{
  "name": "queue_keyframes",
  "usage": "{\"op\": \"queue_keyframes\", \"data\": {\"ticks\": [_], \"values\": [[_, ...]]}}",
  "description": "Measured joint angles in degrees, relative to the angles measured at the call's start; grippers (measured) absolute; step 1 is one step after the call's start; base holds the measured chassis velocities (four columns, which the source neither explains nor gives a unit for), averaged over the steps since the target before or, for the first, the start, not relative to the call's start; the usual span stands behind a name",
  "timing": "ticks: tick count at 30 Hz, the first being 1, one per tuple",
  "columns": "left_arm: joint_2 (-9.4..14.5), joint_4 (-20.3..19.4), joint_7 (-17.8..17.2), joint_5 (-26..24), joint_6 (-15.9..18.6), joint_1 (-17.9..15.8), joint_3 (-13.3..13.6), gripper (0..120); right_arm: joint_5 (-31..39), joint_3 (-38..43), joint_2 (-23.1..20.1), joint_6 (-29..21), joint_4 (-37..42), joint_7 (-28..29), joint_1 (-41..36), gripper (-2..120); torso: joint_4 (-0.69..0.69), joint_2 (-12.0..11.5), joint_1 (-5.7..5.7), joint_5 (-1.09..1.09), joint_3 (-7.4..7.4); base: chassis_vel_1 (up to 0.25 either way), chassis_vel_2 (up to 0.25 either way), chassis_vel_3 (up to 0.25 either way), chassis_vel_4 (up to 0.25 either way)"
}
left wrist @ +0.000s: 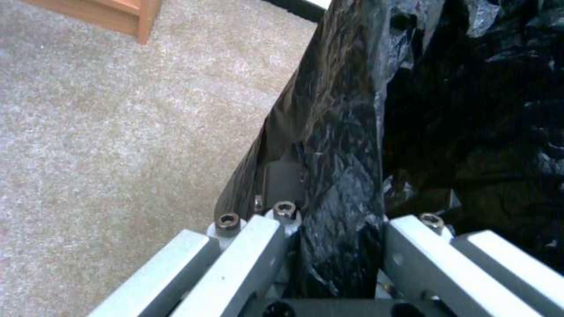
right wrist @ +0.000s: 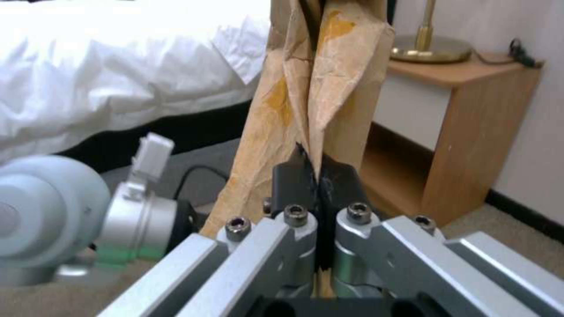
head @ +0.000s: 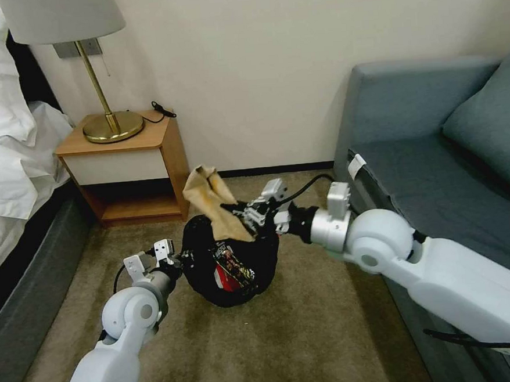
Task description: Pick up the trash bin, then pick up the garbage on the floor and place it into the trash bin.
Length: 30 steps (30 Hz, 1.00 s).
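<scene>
My left gripper [head: 175, 260] clamps the trash bin [head: 231, 268] over carpet [head: 312, 338]; right gripper [head: 246, 214] pinches the brown paper garbage [head: 209, 197] above it, nightstand [head: 125, 165] beyond

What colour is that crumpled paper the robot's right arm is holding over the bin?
Tan-brown with darker yellowish stains on the crumpled paper, clearest in the right wrist view.

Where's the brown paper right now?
Head view, centre: the brown paper is pinched in the right gripper over the mouth of the trash bin, which the left gripper holds by its rim, in front of the nightstand.
</scene>
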Motion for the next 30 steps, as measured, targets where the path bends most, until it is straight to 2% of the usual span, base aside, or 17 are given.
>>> {"op": "queue_keyframes", "data": {"ticks": [13,30], "values": [[0.59,-2.17,-0.93,-2.98,0.58,0.42,-0.99,2,-4.96,-1.1,2.45,1.03,-4.91,-1.84,-3.96,0,-0.01,0.0,0.0,0.01,0.0,0.0,0.0,0.0,0.0],[0.55,-2.06,-1.21,-4.03,0.76,0.09,-1.53,2,-7.57,-1.47,3.25,1.46,-7.27,-2.26,-4.92,2,-0.01,0.01,0.0,0.0,0.0,0.0,0.0,0.0,0.0]]}}
